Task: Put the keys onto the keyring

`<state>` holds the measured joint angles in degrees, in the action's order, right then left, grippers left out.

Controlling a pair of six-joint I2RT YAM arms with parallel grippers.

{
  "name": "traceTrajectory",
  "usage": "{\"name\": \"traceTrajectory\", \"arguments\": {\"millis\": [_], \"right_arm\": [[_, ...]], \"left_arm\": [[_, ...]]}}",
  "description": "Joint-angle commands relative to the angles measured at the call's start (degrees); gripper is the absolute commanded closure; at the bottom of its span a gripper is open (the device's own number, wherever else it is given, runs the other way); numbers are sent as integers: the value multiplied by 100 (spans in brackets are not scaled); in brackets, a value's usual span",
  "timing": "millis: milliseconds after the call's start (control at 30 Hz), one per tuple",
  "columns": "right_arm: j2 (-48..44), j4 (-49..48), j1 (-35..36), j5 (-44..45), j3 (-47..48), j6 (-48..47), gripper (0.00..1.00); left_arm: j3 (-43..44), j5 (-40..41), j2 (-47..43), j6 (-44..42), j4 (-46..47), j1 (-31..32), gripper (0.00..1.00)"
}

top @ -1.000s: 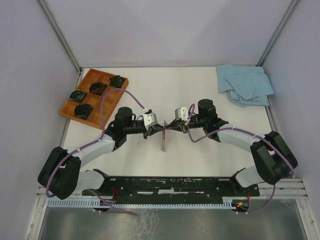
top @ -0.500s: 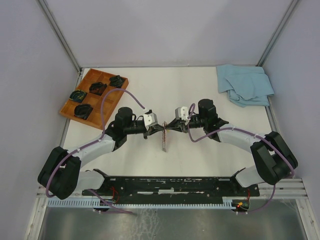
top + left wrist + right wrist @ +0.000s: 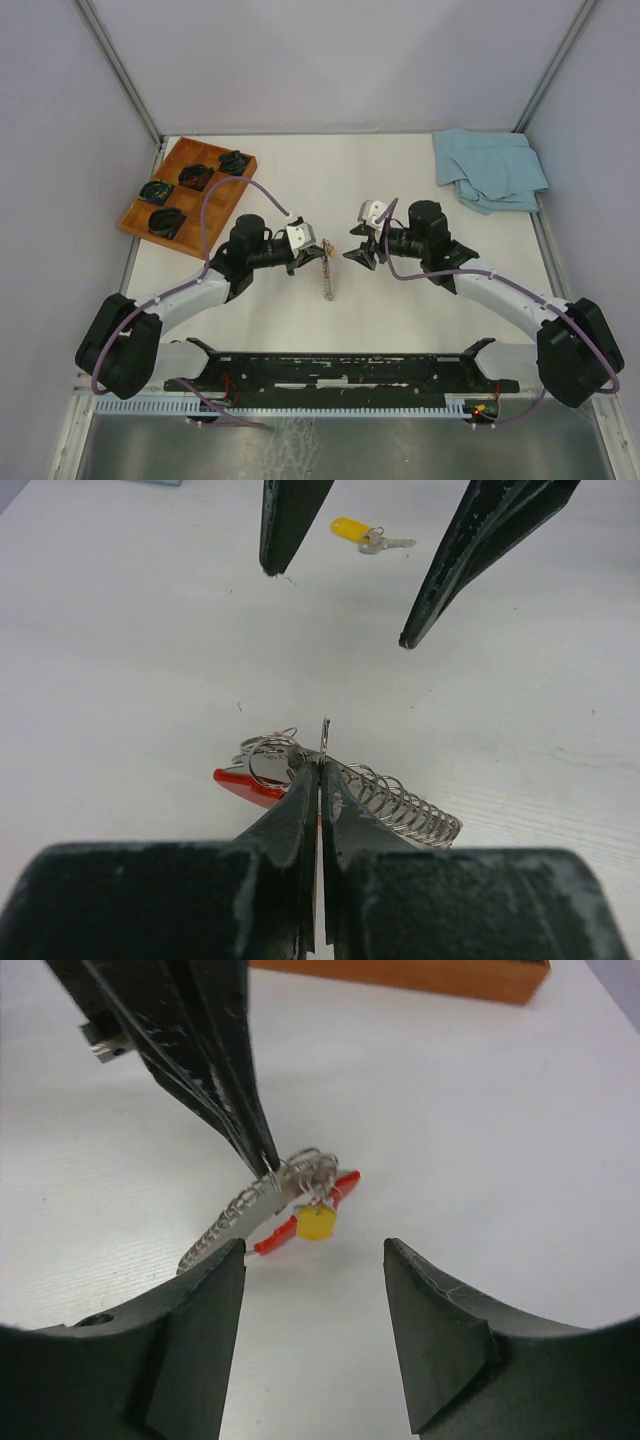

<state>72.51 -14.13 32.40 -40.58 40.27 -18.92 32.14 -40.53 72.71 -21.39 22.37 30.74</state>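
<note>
Right end effector (image 3: 361, 250) releases – keyring (image 3: 268, 756) left with the left end effector (image 3: 320, 768)
A second ago both met at the keyring; now the right one stands wide, backed off from it and gripping nothing, so its part of this step looks done. The left stays clenched on the keyring, chain (image 3: 400, 805) trailing beside it. The keys (image 3: 352, 528), one yellow, lie on the table (image 3: 120, 680) well beyond the keyring – likely the next to fetch
</note>
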Motion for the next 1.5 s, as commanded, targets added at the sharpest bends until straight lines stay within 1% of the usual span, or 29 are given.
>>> {"name": "traceTrajectory", "arguments": {"millis": [0, 67, 100, 167, 200, 233, 300, 400, 433, 467, 500, 600, 633, 733, 833, 867, 967, 1100, 1267, 1467], "right_arm": [[-402, 952, 16, 1802, 269, 906, 33], [-489, 1284, 18, 2661, 340, 1367, 30], [-536, 1440, 15, 3135, 374, 1751, 28], [-607, 1806, 12, 4081, 450, 2133, 25], [-659, 1913, 5, 4708, 450, 2346, 24], [-701, 2067, 5, 5086, 440, 2566, 20], [-825, 2212, -34, 5564, 373, 2829, 16], [-1024, 2327, -116, 5911, 218, 3115, 13], [-1060, 2388, -162, 5990, 172, 3183, 9], [-1059, 2514, -211, 6074, 148, 3304, 1], [-1026, 2686, -275, 6220, 175, 3488, 0], [-807, 3300, -539, 6583, 318, 4096, 0], [-694, 3458, -611, 6642, 372, 4155, 0], [-430, 3715, -772, 6766, 413, 4358, 0], [-279, 3714, -902, 6721, 348, 4413, 0], [-228, 3716, -957, 6699, 344, 4442, 1], [78, 3844, -1131, 6500, 460, 4496, 16], [633, 4014, -1274, 6221, 745, 4464, 31], [1058, 3958, -1532, 5847, 876, 4459, 43], [1447, 3853, -1720, 5660, 1008, 4456, 52]], "left_arm": [[-9, 219, -238, -103, 289, 28, 97], [-1, 287, -248, -96, 264, 20, 97], [-1, 349, -248, -75, 255, 20, 97], [14, 455, -255, -53, 192, 21, 97], [20, 497, -272, -46, 161, 20, 97], [18, 528, -289, -32, 154, 24, 97], [10, 587, -335, -2, 153, 20, 97], [13, 740, -364, 64, 129, 24, 97], [42, 756, -363, 63, 64, 20, 97], [73, 763, -344, 64, -6, 22, 97], [119, 777, -326, 90, -61, 20, 97], [239, 874, -256, 157, -224, 20, 97], [270, 903, -243, 158, -277, 20, 97], [307, 971, -259, 125, -414, 20, 97], [256, 1103, -321, 120, -410, 25, 97], [245, 1093, -340, 107, -405, 21, 97], [191, 960, -336, 225, -197, 20, 97], [165, 930, -324, 341, -80, 22, 97], [159, 880, -324, 257, -155, 19, 97], [275, 905, -210, 178, -377, 20, 97]]}}
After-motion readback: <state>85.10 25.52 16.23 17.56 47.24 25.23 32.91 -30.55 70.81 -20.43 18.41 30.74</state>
